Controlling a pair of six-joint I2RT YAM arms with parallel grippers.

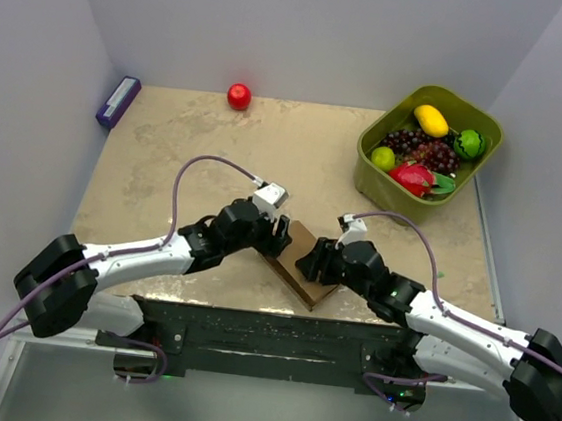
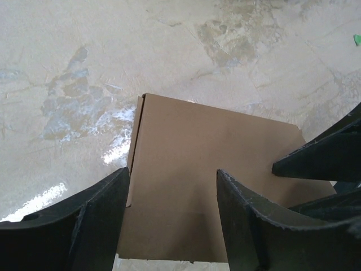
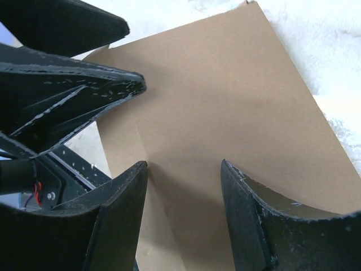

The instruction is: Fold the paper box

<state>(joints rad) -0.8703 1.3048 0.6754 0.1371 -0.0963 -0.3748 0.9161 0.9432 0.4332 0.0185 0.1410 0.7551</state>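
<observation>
While both arms lean in toward the middle, the paper box (image 1: 293, 252) lies flat on the desk (image 1: 167, 148). It is close to the near edge, between the two arms, and it is plain brown card. The left fingers (image 1: 280, 239) sit over its left side. The right fingers (image 1: 308, 264) sit over its right side. The two pairs are very near each other, almost tip to tip.

From the left wrist, the left fingers are spread apart, and the brown card shows in the gap between them. They are open and hold nothing. A fold line runs down the left edge of the card, with a thin strip beside it. The dark pointed tips of the other arm poke in from the right, low over the card.

From the right wrist, the right fingers are spread apart too, with flat card in the gap. They are open and grip nothing. I cannot tell if any fingertip really touches the card or just hangs above it.

Far off at the back right stands a green bin (image 1: 391, 197) with fruit in it. A small red ball (image 1: 239, 96) lies at the back by the wall. A purple block (image 1: 119, 101) lies in the back left corner.
</observation>
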